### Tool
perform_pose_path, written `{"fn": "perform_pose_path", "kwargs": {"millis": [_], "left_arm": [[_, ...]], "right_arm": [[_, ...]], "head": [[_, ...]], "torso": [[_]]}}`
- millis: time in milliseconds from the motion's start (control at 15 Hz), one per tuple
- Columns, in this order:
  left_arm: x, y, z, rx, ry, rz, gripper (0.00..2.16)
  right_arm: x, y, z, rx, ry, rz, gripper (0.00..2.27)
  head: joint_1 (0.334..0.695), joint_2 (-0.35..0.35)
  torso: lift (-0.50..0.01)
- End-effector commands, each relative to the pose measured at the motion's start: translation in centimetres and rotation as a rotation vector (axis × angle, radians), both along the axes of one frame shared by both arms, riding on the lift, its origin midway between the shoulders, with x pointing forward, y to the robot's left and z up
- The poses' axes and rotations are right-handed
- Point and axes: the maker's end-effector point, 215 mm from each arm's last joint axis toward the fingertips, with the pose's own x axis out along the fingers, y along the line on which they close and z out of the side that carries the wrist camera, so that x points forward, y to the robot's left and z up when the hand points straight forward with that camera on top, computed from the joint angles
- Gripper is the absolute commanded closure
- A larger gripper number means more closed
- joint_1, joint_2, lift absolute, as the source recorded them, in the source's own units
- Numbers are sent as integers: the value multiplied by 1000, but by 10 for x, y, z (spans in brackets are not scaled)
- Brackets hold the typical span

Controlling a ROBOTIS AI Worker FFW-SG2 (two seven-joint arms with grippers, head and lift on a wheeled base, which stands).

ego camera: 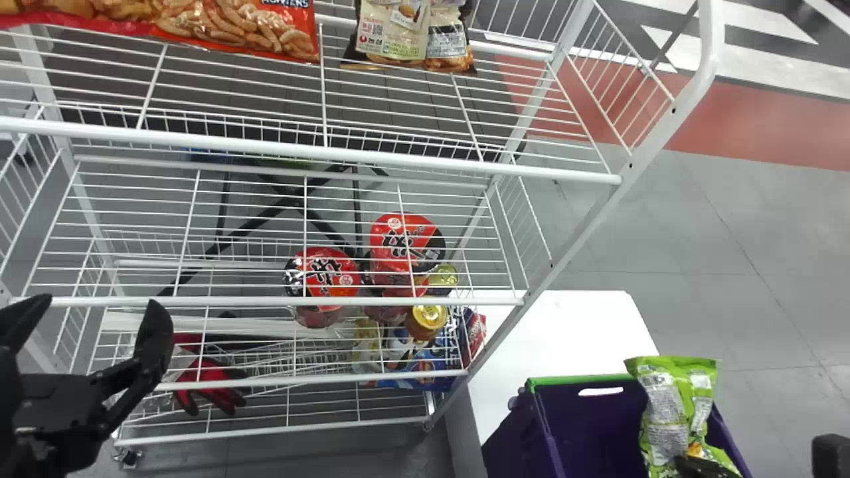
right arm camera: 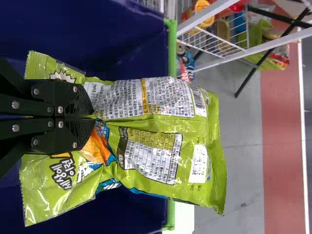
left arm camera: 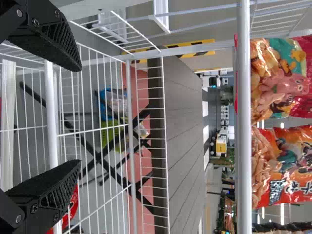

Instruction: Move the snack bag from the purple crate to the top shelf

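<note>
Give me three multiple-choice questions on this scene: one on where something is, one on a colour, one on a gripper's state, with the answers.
1. Where is the snack bag?
A. On the top shelf
B. At the purple crate
C. On the floor

2. What is that bag's main colour?
A. Green
B. Red
C. Purple

3. How is the left gripper?
A. Shut on a bag
B. Shut and empty
C. Open and empty

1: B, since the head view shows it there and the right wrist view shows the right gripper gripping it.
2: A, as its wrapper is mostly green.
3: C, as its fingers stand apart with nothing between them.
</note>
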Motion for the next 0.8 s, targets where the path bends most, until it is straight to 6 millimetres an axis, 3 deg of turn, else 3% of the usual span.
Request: {"fn": "perform_pose_path", "kwargs": {"millis": [0, 400, 733], "left_arm": [[0, 1, -2, 6, 5, 1, 161], [0, 6, -9, 20, 21, 7, 161], [2, 11, -6, 19, 15, 16, 161]], "right_arm": [[4, 5, 17, -6, -46, 0, 1980], [16, 15, 47, 25, -117, 10, 1980], [26, 26, 95, 45, -206, 6, 1980]], "head": [[695, -350], [695, -350], [695, -350]], "torso": [[-234], [-210], [-190]]}}
